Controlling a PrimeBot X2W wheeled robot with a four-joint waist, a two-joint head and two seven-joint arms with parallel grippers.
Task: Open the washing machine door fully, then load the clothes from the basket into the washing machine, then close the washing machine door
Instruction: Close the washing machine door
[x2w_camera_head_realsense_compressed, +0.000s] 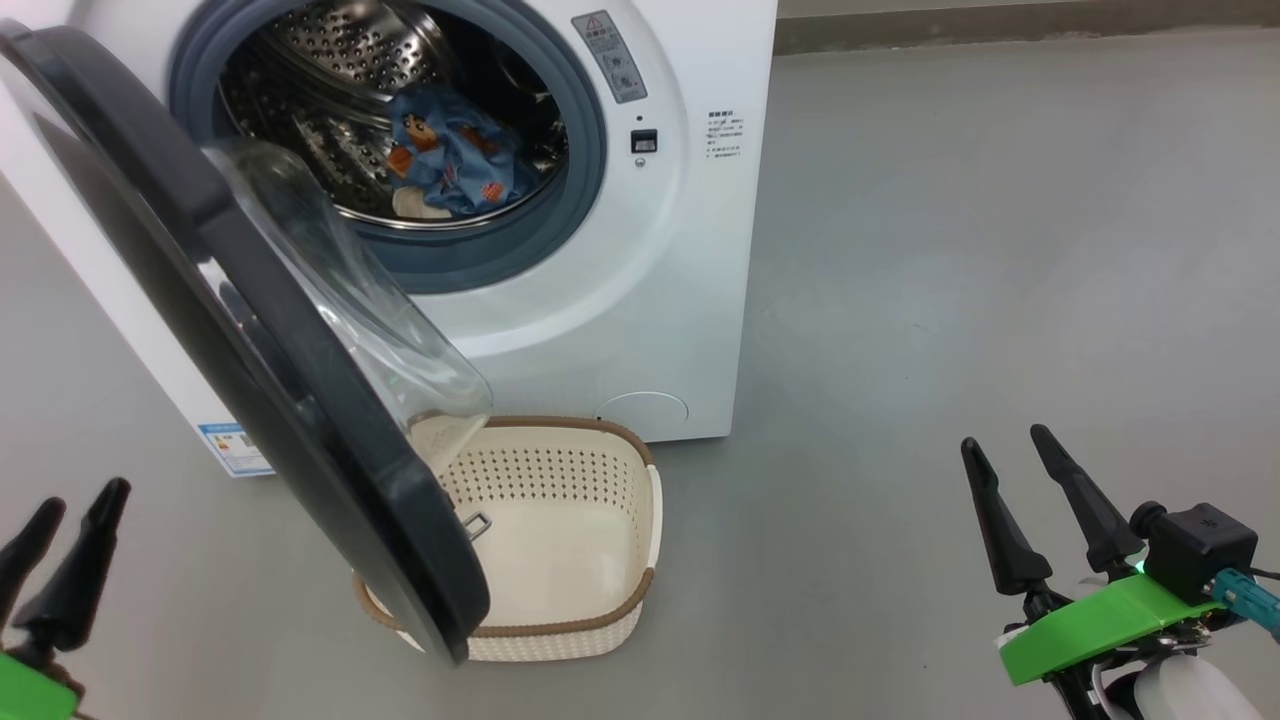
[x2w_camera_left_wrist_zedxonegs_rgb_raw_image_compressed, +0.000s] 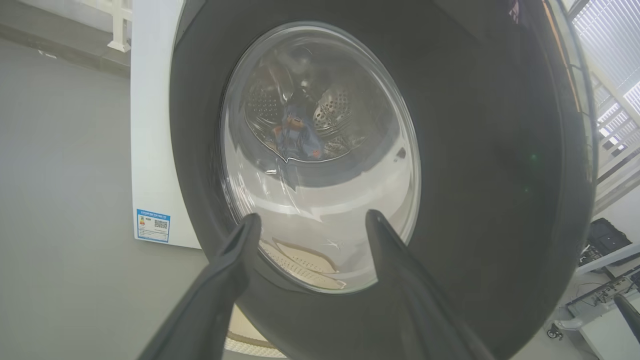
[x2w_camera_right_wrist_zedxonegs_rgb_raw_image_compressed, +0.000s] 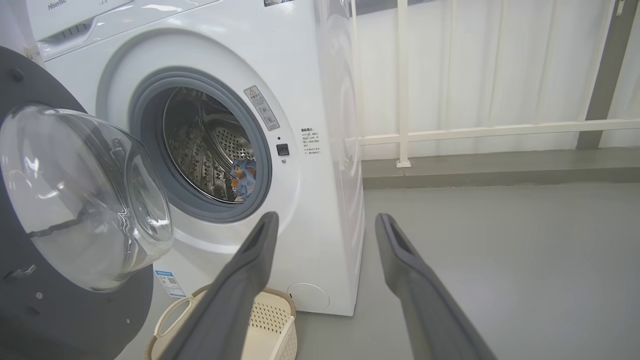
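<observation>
Clothes (x2w_camera_head_realsense_compressed: 455, 155) of light blue fabric, printed with small orange-brown and black cartoon figures, lie bundled low in the steel perforated drum of the big white front-loading washing machine (x2w_camera_head_realsense_compressed: 620, 330). They are close behind the front lip of its grey rubber gasket, with a bit of cream lining showing underneath. We see the machine standing on the grey floor (x2w_camera_head_realsense_compressed: 950, 250) with its round opening facing us.

The large round washing machine door (x2w_camera_head_realsense_compressed: 250, 330), with its wide glossy black rim, stands swung partway out on its left-side hinge. Its clear glass bowl bulges back toward the drum opening. Its lower free edge hangs over the small cream-white perforated plastic basket (x2w_camera_head_realsense_compressed: 560, 470) with a brown woven-look rim, which sits on the floor just before the washer's front. The door hides the basket's left part, so we cannot tell its long axis.

Our left claw (x2w_camera_head_realsense_compressed: 85, 497) hovers on the door's outer side, pointing at that face, fingers spread wide and gripping nothing. Our right claw (x2w_camera_head_realsense_compressed: 1004, 440) hangs well apart from washer and basket, likewise spread and empty, its fingers pointing toward the washer's front.
</observation>
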